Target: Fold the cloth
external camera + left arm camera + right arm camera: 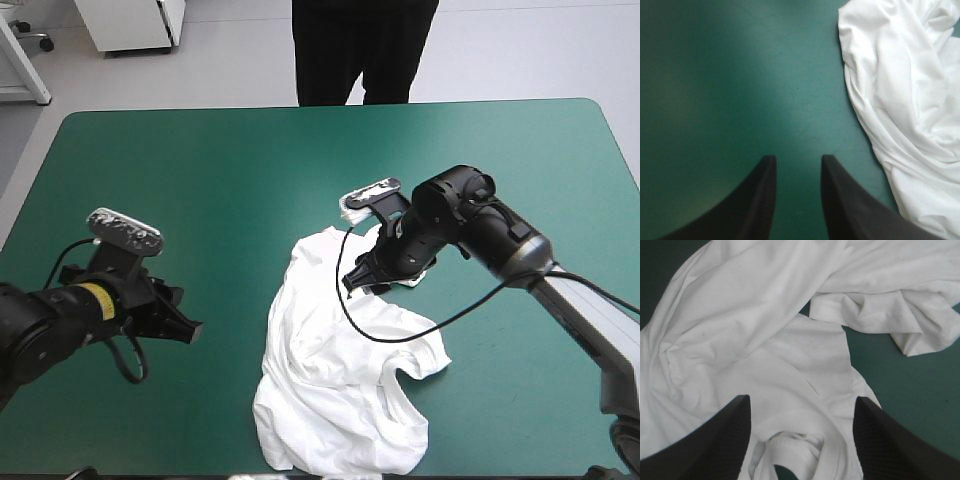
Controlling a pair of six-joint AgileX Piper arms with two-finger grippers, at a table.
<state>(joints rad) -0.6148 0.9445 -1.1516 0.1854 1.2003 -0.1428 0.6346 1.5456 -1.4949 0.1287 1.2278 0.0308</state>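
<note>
Teal-green cover [200, 160] under crumpled, half-spread white T-shirt [330, 370]

White T-shirt [330, 385], plain teal-green cover [200, 170]

light: bright, even | shadows: soft in T-shirt [740, 315] folds | glare: sheen on teal-green cover [755, 75]

The T-shirt [740, 330] is matt white cloth (a fine knit up close); the teal-green tabletop [200, 170] is smooth and matt; the black fingers [890, 445] are finely textured.
</note>
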